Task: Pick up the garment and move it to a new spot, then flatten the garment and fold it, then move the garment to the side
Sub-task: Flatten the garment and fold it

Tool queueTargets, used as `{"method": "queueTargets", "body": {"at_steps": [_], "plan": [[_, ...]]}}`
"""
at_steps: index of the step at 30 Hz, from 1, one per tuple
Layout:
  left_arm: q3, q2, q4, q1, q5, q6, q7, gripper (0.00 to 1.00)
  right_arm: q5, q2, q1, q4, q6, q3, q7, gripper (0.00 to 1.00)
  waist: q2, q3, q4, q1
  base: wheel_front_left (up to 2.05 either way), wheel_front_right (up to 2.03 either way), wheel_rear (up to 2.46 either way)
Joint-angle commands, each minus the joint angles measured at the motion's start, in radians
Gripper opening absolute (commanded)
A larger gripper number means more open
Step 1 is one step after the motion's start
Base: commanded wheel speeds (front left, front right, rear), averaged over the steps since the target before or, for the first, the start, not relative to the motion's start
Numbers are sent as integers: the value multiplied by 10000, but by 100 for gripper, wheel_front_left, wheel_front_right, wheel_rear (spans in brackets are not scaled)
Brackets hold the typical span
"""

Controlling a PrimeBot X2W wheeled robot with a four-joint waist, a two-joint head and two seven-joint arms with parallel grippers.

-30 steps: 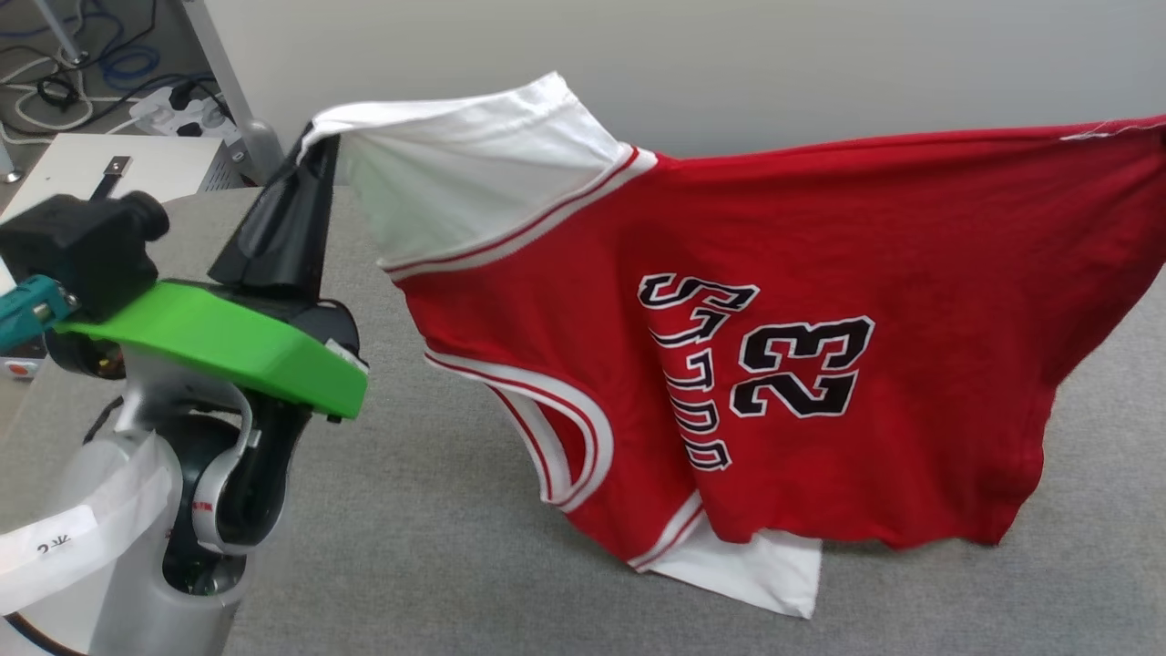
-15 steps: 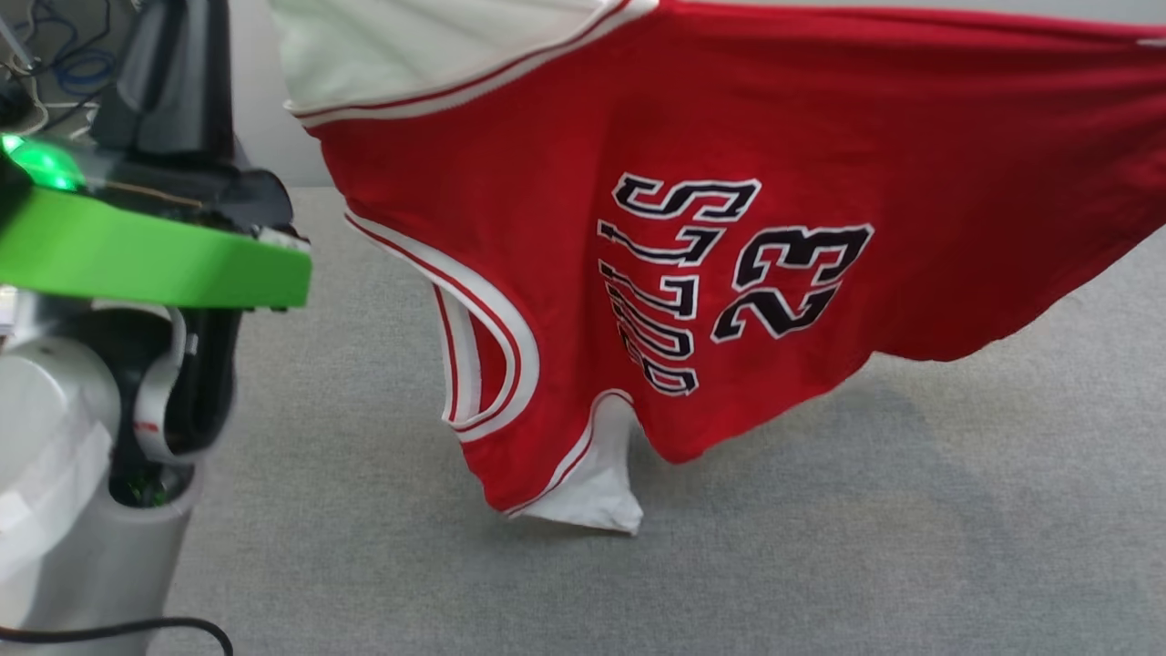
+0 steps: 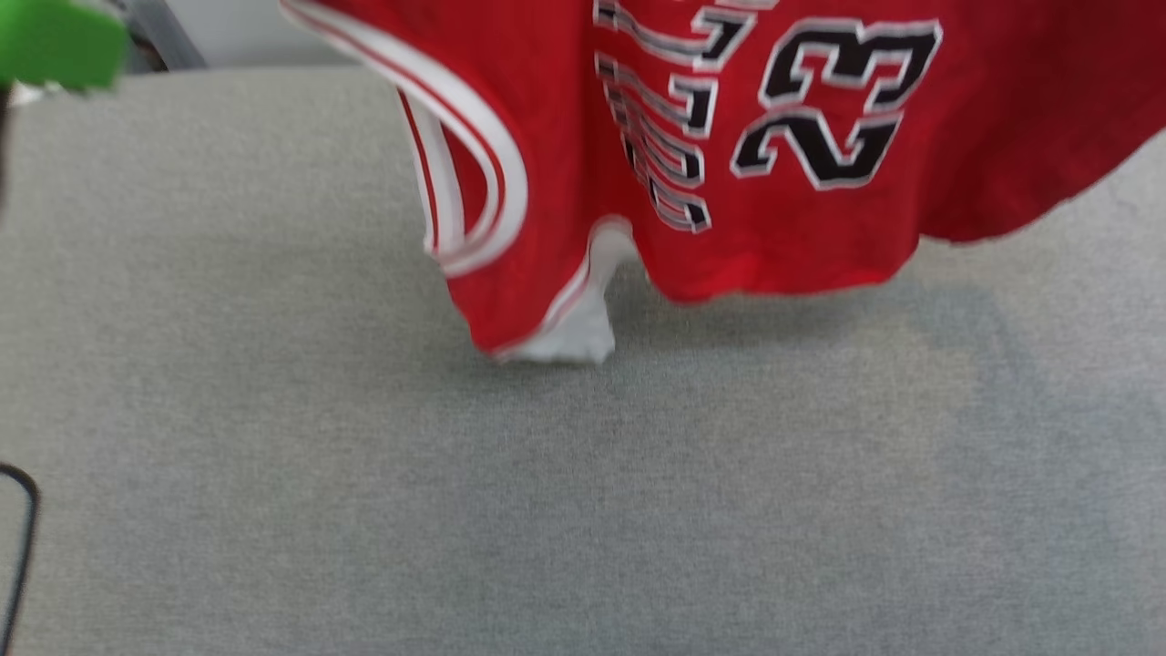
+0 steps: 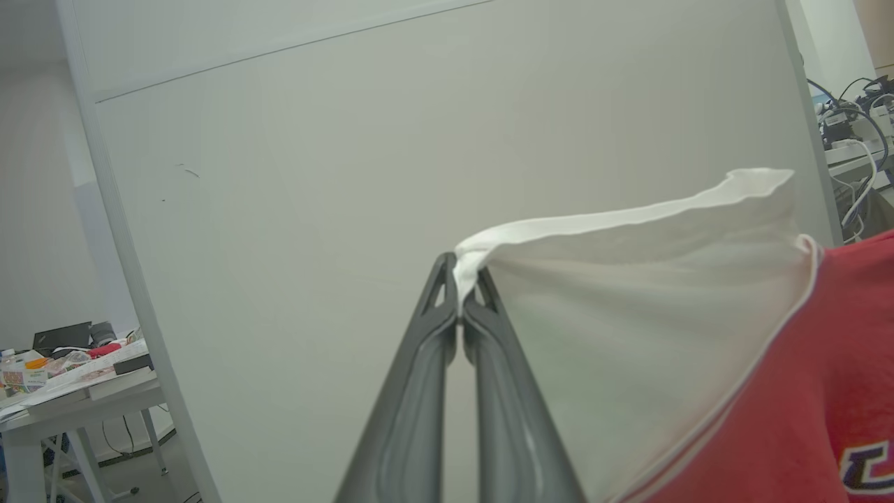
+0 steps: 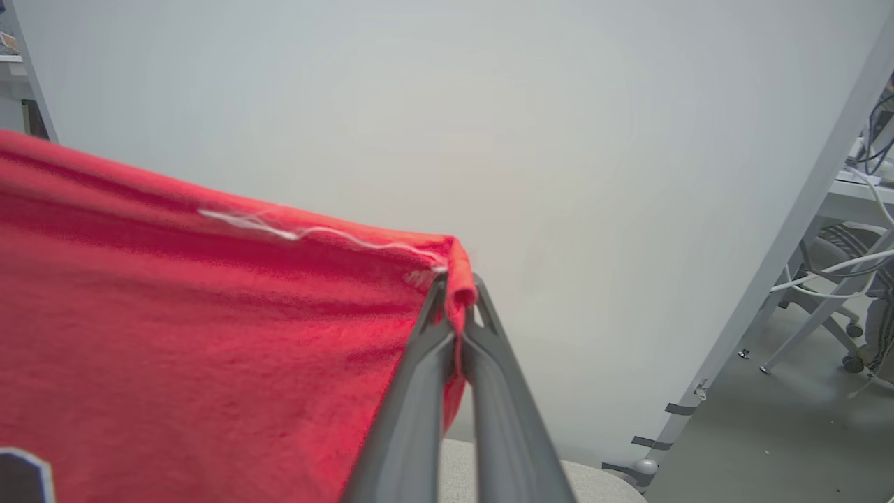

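garment (image 3: 1002, 137): hanging spread wide in the air, printed side facing near
look: showing red body, white sleeves, striped trim, black white-outlined "23" beside sideways lettering
upper sleeve (image 4: 628, 293): stretching taut at left, being pinched at its hem
lower sleeve (image 3: 569, 342): dangling lowest, left of centre
red corner (image 5: 457, 276): bunching at right, being pinched

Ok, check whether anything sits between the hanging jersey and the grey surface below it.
Nothing visible does. The garment hangs from the left pincer and right pincer over the grey surface. A black cable shows at the head view's left edge, well aside.
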State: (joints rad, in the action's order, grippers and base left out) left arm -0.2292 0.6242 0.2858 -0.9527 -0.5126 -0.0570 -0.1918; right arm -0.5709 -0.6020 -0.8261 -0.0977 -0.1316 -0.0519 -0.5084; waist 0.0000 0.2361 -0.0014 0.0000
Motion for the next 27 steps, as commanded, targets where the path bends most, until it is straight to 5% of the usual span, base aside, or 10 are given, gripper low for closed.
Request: {"method": "queueTargets", "body": {"at_steps": [1,12,27], "plan": [[16,166,-220,-621,63,164,-108,0,97,-59,-508,173,9,120,52,0,0,1377,-142,0,0,0,0],[-835,191,-3245,-5538,920,1519,116,0,988,228,-4758,2777,9,1479,1181,0,0,3805,-309,0,0,0,0],[-1712,-724,-8787,-10785,2506,1721,3588,0,2695,2342,-9119,7537,9,1298,4407,0,0,5129,-678,0,0,0,0]]}}
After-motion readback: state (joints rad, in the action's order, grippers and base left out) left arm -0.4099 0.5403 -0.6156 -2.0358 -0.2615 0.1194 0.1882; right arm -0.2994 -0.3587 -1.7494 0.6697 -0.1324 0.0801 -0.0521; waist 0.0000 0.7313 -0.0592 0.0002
